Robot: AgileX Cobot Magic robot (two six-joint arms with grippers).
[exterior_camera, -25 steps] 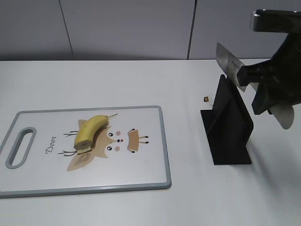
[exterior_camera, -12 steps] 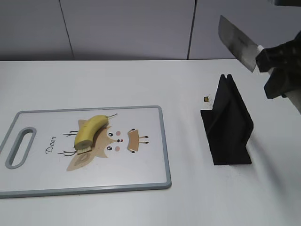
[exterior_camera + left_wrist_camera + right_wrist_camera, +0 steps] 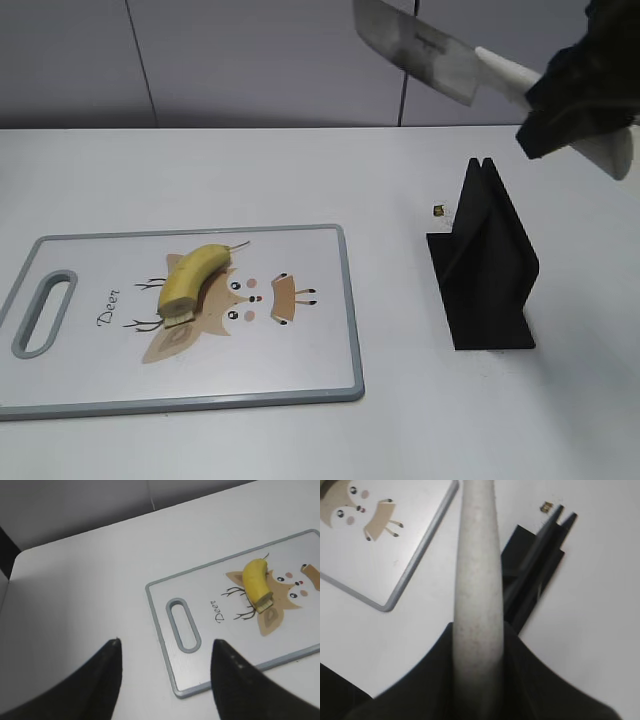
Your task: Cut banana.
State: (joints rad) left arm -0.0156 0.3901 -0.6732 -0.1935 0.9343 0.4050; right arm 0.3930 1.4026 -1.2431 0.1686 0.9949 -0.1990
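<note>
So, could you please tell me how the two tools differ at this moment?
The right tool is shut on the knife, raised above the black stand; the left tool is open and empty, over the table beside the cutting board. Both are dark.

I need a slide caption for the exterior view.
Right tool holds knife above black stand; banana on board.

Even soft indoor light, faint shadows, blurred knife handle [image 3: 476, 580] close up
</note>
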